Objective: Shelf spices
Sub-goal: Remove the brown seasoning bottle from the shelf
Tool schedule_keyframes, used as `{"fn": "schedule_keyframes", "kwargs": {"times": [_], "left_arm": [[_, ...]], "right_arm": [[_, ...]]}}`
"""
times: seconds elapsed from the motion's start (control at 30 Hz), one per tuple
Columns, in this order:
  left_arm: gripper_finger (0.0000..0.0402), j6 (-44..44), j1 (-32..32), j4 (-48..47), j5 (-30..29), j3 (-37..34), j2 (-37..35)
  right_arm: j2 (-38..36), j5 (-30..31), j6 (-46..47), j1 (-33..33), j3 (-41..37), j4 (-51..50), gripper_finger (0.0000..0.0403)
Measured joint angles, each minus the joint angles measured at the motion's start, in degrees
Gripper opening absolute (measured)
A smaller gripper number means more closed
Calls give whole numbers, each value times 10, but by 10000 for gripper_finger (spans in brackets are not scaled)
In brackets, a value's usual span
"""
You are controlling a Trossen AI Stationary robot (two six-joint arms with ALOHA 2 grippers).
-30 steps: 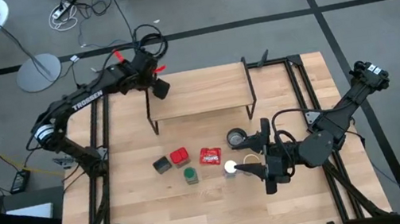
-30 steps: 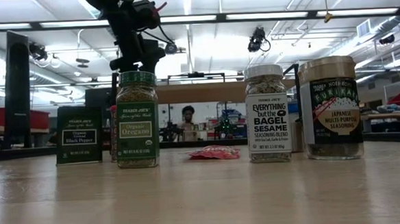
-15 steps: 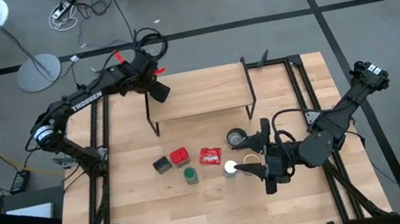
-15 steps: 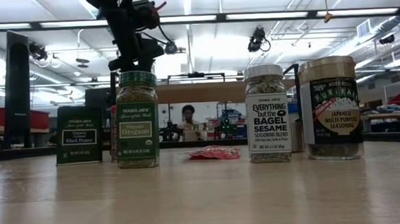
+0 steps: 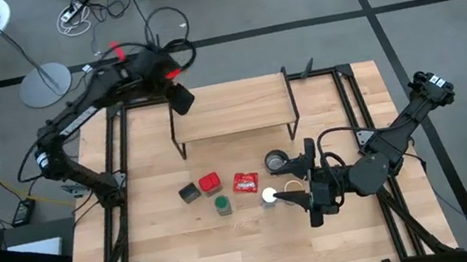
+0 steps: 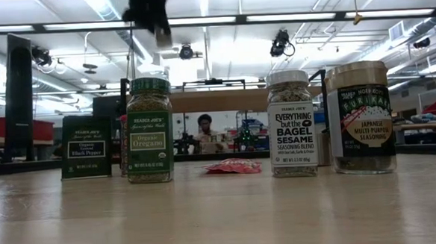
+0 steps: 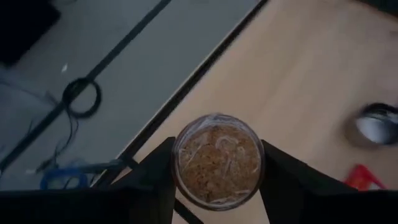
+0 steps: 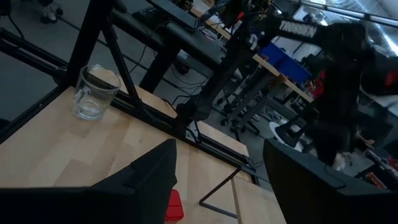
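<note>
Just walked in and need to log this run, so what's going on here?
The left gripper is shut on a clear spice jar and holds it in the air above the left end of the shelf, whose top is bare. The right gripper is open, high over the table beside the bagel sesame jar. On the table stand the black pepper tin, the oregano jar, the red tin and the furikake jar.

we see a light wooden shelf [image 5: 230, 108] on black legs, a dark square tin [image 5: 189, 193] with a green label, a red tin [image 5: 210, 184], a green-lidded jar [image 6: 149, 130], a white-capped jar [image 6: 290, 123] with black lettering, a tan-lidded jar [image 6: 359, 117] labelled black, and a red packet [image 5: 245, 183].
</note>
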Motion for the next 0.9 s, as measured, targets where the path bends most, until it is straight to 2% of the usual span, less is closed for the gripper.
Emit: {"fn": "schedule_keyframes", "kwargs": {"times": [0.17, 0.33, 0.43, 0.57, 0.9], "left_arm": [[174, -20, -86, -81, -51, 38, -25], [174, -123, -190, -184, -128, 0, -47], [174, -197, -255, -201, -151, -51, -62], [174, -284, -328, -194, -154, -137, -79], [174, -490, -448, -170, -133, -362, -85]], "right_arm": [[0, 0, 0, 0, 0, 0, 240], [0, 0, 0, 0, 0, -1, 240], [0, 0, 0, 0, 0, -1, 240], [0, 0, 0, 0, 0, -1, 240], [0, 0, 0, 0, 0, 0, 240]]}}
